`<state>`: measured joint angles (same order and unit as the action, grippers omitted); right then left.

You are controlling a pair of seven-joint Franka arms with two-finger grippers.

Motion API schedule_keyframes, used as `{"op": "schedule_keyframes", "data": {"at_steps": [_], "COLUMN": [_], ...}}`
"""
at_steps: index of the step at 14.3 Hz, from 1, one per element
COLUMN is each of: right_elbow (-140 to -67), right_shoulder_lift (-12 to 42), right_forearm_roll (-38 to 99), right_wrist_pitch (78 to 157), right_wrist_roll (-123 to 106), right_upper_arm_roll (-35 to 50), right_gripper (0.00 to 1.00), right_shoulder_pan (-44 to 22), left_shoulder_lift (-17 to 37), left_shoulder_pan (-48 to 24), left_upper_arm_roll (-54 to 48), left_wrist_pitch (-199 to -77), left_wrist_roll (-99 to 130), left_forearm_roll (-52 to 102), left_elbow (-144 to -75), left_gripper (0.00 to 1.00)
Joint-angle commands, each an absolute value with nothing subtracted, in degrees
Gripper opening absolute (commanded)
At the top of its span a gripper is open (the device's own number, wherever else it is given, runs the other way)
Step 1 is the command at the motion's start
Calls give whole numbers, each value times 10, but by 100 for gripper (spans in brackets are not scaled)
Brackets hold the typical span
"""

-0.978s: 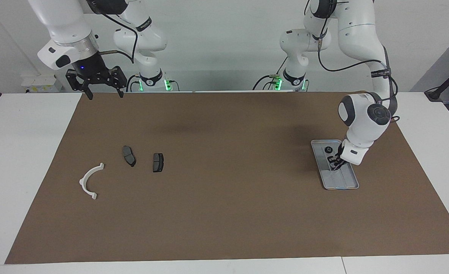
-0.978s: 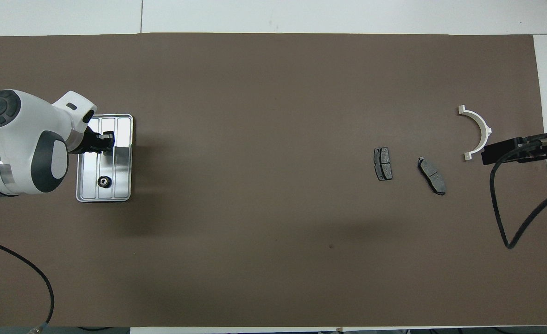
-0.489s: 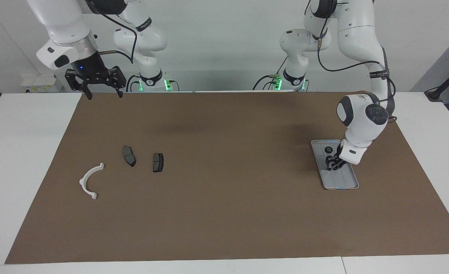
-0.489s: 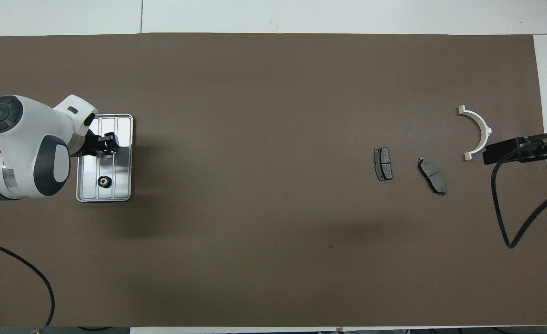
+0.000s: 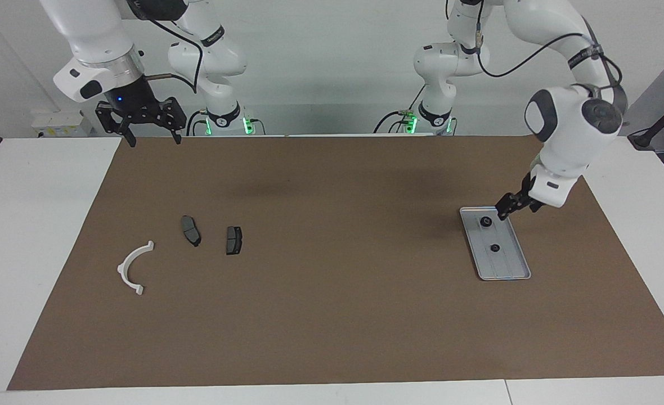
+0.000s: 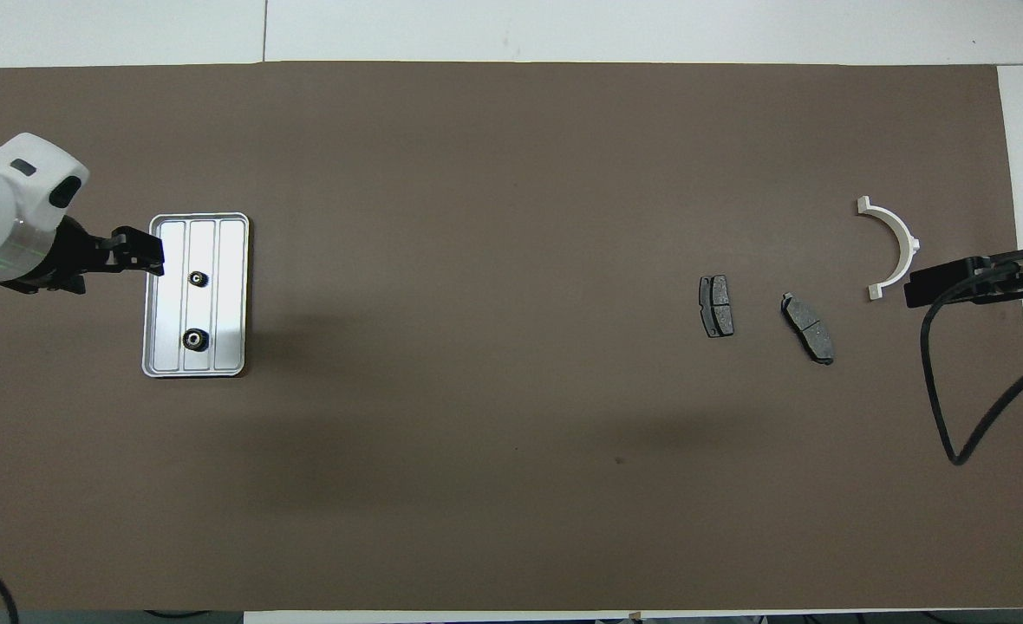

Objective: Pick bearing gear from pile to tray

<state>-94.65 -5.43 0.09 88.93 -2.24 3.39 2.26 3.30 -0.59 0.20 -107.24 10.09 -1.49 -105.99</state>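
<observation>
The silver tray (image 5: pixel 507 268) (image 6: pixel 231 260) lies at the left arm's end of the brown mat. Two small black bearing gears rest in it, one (image 5: pixel 485 221) (image 6: pixel 192 340) nearer the robots, the other (image 5: pixel 494 247) (image 6: pixel 198 278) farther out. My left gripper (image 5: pixel 516 209) (image 6: pixel 154 260) hangs open and empty above the tray's rim. The pile is at the right arm's end: a white half-ring bracket (image 5: pixel 135 267) (image 6: pixel 895 247) and two dark plates (image 5: pixel 191 230) (image 5: pixel 233 239). My right gripper (image 5: pixel 153 136) (image 6: pixel 954 282) waits open, raised over the mat's right-arm end.
The brown mat (image 5: pixel 332 315) covers most of the white table. A black cable (image 6: pixel 941 407) loops down from the right arm over the mat's right-arm end. Both arm bases stand at the table's robot end.
My left gripper opened, left a bearing gear in the tray and rose up and away from it. The right arm barely moved.
</observation>
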Motion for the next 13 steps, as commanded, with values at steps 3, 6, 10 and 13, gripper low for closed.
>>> {"op": "schedule_keyframes", "data": {"at_steps": [3,6,10,13], "right_elbow": [-960,-960,-960,-961], "right_shoulder_lift": [-66,-66,-66,-67], "right_forearm_roll": [10,10,10,10], "right_wrist_pitch": [902,902,901,901], "right_wrist_roll": [-18,-18,-17,-16], "right_upper_arm_roll": [37,37,37,38], "right_gripper": [100,100,100,100], "right_shoulder_pan": [31,31,31,31], "left_shoulder_lift": [-63,-66,-2,7], "left_shoulder_pan": [-7,-9,-6,-4], "left_upper_arm_roll": [-2,-6,-20,-24], "left_wrist_pitch": [-963,-961,-959,-926], "left_wrist_roll": [91,91,89,87], "left_forearm_roll": [-8,-8,-8,-7], "left_elbow": [-1069,-1070,-994,-969], "left_gripper": [100,100,100,100]}}
